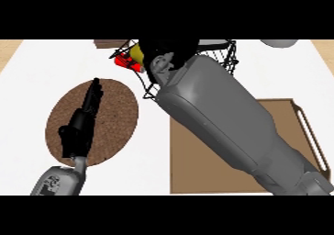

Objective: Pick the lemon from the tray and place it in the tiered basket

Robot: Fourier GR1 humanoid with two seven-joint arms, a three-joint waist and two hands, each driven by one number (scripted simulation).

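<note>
Landmark is the tiered basket [224, 57], a black wire frame at the far middle of the white counter [20, 114].

Right hand [171, 47] is at the basket, black, arriving over its near-left side on a long grey forearm [231, 124] that runs diagonally from the lower right. The lemon [136, 53] shows as a yellow patch at the hand's left edge, inside the basket's wire outline. Fingers look curled round it, but the forearm hides most of the hand, so the grasp is only probable. I can't tell whether the lemon touches the basket's wire.

A red object [124, 62] sits just left of the lemon, at the basket's left edge; too small to identify.

The tray [197, 165], brown with a pale handle on its right side, lies near of the basket, and the right forearm crosses over most of it.

Left hand [81, 124] is well left and near of the basket, fingers straight and pointing away, over a brown oval mat [122, 114].

A grey rounded item [281, 42] lies right of the basket at the far edge, cropped.
</note>
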